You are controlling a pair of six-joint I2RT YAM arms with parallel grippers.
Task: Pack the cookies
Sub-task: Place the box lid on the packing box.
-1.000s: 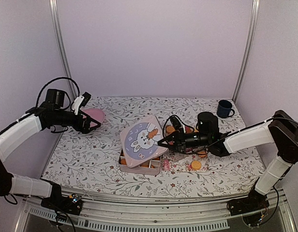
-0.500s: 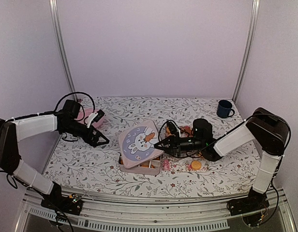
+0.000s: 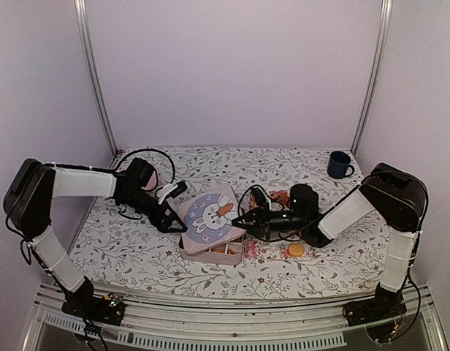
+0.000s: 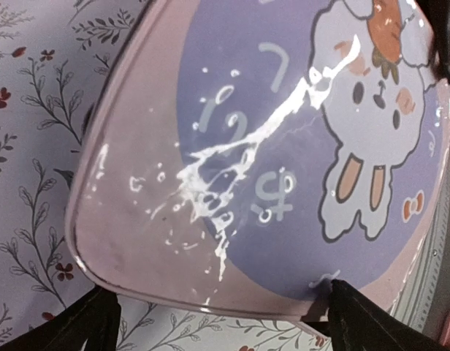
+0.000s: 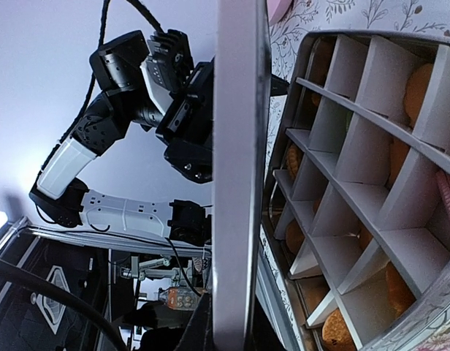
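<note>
Looking at the right gripper (image 3: 239,217) pinched tight on the right edge of the bunny lid (image 3: 209,213), holding it tilted over the divided box (image 3: 214,253). Over on the other side, left gripper (image 3: 177,210) spread wide at the lid's left edge, nothing clamped. Bunch of cookies (image 5: 418,86) sitting in several box compartments, plus a few loose on a floral tray beside the right arm.

Golden-orange round cookies (image 5: 402,289) lie flat or leaning in compartments of the divided box (image 3: 210,259), under its tilted rabbit lid (image 3: 210,216), near the middle of the bench (image 3: 137,248). One orange cookie (image 3: 296,250) lies flat on a floral tray just right of the box; a partly hidden cluster (image 3: 282,196) sits behind it.
</note>
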